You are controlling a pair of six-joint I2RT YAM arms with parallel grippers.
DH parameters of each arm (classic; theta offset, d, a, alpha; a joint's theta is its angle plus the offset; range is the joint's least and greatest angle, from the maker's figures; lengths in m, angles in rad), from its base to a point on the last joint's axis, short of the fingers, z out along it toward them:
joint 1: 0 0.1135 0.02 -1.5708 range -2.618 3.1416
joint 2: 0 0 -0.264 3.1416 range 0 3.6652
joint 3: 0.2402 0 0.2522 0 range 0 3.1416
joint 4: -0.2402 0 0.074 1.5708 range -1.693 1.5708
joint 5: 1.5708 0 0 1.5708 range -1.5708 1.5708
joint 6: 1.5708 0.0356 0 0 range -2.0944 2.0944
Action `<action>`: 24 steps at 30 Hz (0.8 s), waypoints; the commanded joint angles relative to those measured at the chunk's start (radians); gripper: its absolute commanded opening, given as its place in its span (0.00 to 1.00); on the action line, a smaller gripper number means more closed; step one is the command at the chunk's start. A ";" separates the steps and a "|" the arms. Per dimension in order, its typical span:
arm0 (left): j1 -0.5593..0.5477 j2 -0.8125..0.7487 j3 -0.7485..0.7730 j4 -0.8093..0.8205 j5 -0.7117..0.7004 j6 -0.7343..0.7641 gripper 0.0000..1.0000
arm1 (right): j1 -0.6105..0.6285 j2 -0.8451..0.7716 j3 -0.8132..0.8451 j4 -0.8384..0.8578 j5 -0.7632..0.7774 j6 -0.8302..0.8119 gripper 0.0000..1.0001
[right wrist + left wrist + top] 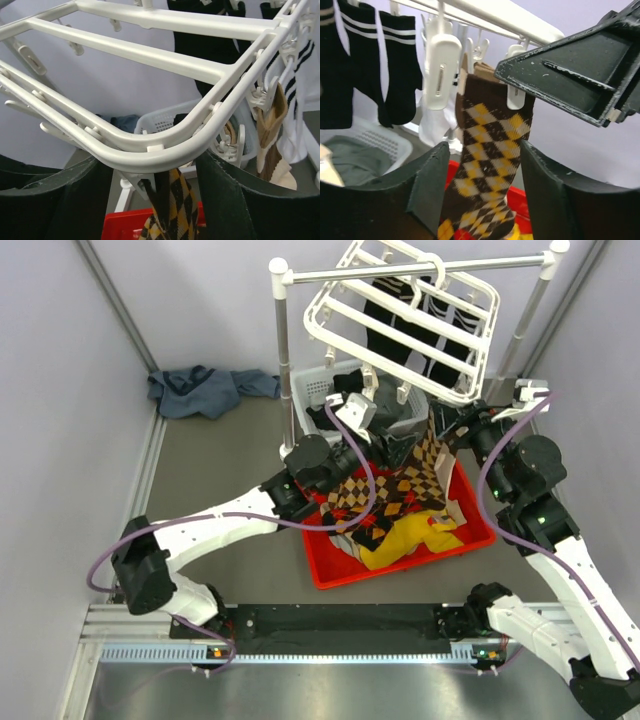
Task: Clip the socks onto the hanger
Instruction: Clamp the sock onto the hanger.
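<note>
From where I stood the job looked part done. One brown argyle sock w/ yellow and cream diamonds [482, 200] hung off a small white clip [516, 97] at the near edge of the large white plastic drying hanger [165, 60]. Its cuff was up at the clip and its toe end down toward the red plastic bin [325, 560], so its long axis ran approx. vertical, leaning a little. Whether that clip had fully bitten I couldn't tell. A second tan-and-brown sock [272, 125] dangled from another clip nearby, and black socks w/ white stripes [395, 60] were pegged up too, though those weren't the job. Plenty left: a heap of argyle socks [400, 495], brown ones and black ones w/ red and orange diamonds, lay in the bin on the worktop [220, 470], over a yellow cloth [410, 540]. The left gripper [482, 150] was spread wide w/ the hanging sock btw its fingers, prob. not pinched; contact unclear. The right gripper [149, 162] was also spread wide, up at the hanger's rounded corner just above the sock, holding nothing I could see.
</note>
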 commanded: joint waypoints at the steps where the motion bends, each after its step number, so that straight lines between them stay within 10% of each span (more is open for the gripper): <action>1: 0.021 -0.084 -0.008 -0.040 -0.017 0.090 0.66 | -0.002 0.001 0.035 0.009 0.095 -0.106 0.64; 24: -0.055 0.134 0.186 0.150 -0.166 0.394 0.75 | 0.000 -0.042 0.019 0.023 0.120 -0.129 0.67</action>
